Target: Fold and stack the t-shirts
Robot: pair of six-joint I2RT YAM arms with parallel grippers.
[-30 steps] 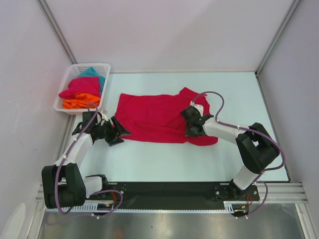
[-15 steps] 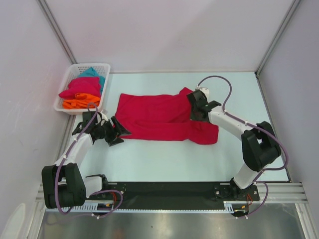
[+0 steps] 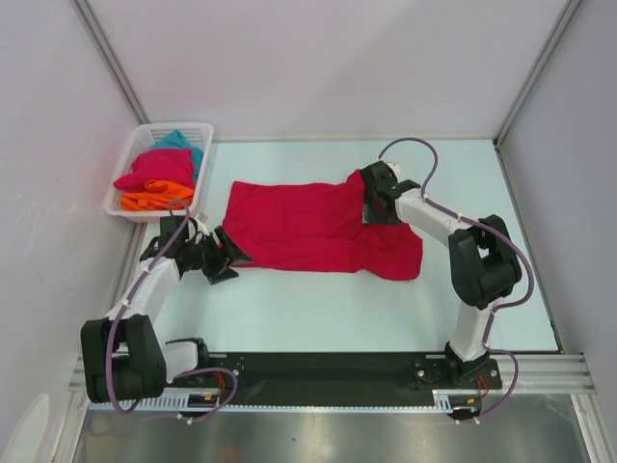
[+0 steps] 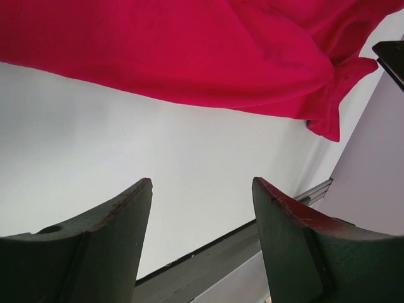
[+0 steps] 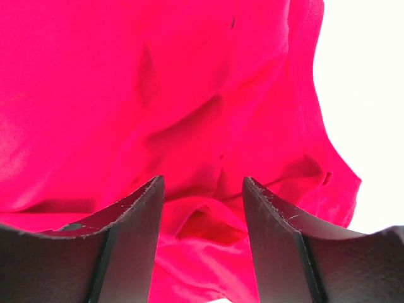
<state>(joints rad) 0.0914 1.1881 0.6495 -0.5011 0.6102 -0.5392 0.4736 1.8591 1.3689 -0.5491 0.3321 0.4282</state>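
A crimson-pink t-shirt (image 3: pixel 304 227) lies spread across the middle of the table, its right end bunched into folds (image 3: pixel 395 256). My right gripper (image 3: pixel 371 208) hovers over the shirt's far right part. In the right wrist view it (image 5: pixel 203 189) is open, the wrinkled cloth (image 5: pixel 158 95) below and between the fingers, gripped by neither. My left gripper (image 3: pixel 235 264) stands open just off the shirt's left edge, over bare table. In the left wrist view it (image 4: pixel 202 189) holds nothing, with the shirt's hem (image 4: pixel 189 63) ahead.
A white mesh basket (image 3: pixel 183 125) at the far left holds crimson (image 3: pixel 154 169), orange (image 3: pixel 154 200) and teal (image 3: pixel 178 142) shirts in a loose pile. Grey walls close in the table on three sides. A black rail (image 3: pixel 328 367) runs along the near edge.
The right gripper carried the shirt's right part toward the far side, then opened and let it go. The left arm has not moved.
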